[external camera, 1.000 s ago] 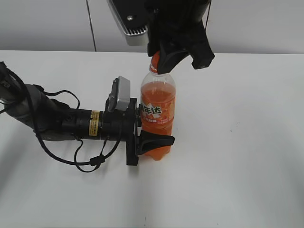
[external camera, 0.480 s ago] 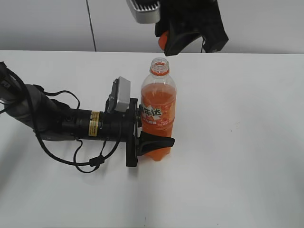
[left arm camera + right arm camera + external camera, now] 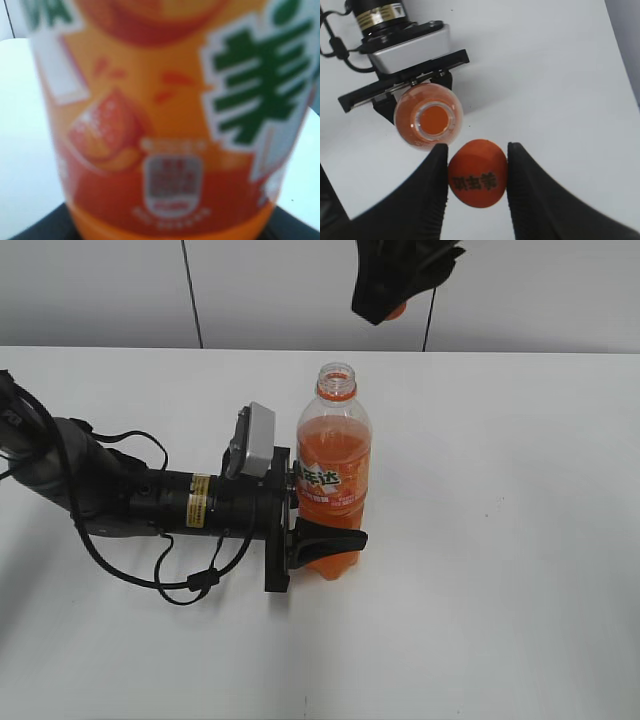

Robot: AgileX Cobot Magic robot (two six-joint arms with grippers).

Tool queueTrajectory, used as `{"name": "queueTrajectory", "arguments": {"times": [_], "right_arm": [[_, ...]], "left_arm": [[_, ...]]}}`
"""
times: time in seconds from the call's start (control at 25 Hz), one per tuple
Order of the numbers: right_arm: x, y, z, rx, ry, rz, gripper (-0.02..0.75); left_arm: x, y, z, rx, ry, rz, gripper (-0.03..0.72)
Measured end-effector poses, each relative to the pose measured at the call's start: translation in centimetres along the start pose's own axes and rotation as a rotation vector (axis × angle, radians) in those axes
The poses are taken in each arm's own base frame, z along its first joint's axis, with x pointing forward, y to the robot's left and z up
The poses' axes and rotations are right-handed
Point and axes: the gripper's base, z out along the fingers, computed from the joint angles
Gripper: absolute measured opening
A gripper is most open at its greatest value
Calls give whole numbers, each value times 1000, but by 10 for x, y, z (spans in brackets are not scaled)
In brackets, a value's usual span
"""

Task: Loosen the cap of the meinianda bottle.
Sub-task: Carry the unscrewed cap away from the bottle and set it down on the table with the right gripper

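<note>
Pinching the cap [image 3: 478,173], the right gripper [image 3: 476,190] hangs high at twelve o'clock above the bottle [image 3: 333,480], which the left gripper [image 3: 318,538] clamps upright at the base. Keep both grips firm so nothing spills.

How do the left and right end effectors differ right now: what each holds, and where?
The left end effector lies low by the table, clamped side-on around the meinianda bottle; the right end effector is raised above it, pinching the cap. Left holds a standing, open-necked bottle; right holds a small loose part. Both are shut on orange items.
</note>
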Motion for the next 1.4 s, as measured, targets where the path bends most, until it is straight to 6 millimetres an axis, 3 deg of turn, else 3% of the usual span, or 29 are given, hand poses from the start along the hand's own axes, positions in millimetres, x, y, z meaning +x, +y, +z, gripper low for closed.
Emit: {"name": "queueTrajectory", "arguments": {"times": [0.32,0.44,0.64,0.84,1.0,1.16,1.4], "right_arm": [[46,-57,-4,23,1,512,270],[78,-86,-8,41,-3,665,270],[139,-109,7,20,72,858,269],[202,-104,45,-48,144,1049,269],[239,-90,79,-17,143,1135,269],[259,-79,109,19,142,1183,269],[277,-80,156,9,188,1217,269]], "left_arm": [[0,0,0,3,0,14,391],[0,0,0,4,-2,14,391],[0,0,0,4,-4,16,391],[0,0,0,2,-5,15,391],[-1,0,0,2,-6,15,391],[0,0,0,-1,-6,12,391],[0,0,0,-2,-7,10,391]]}}
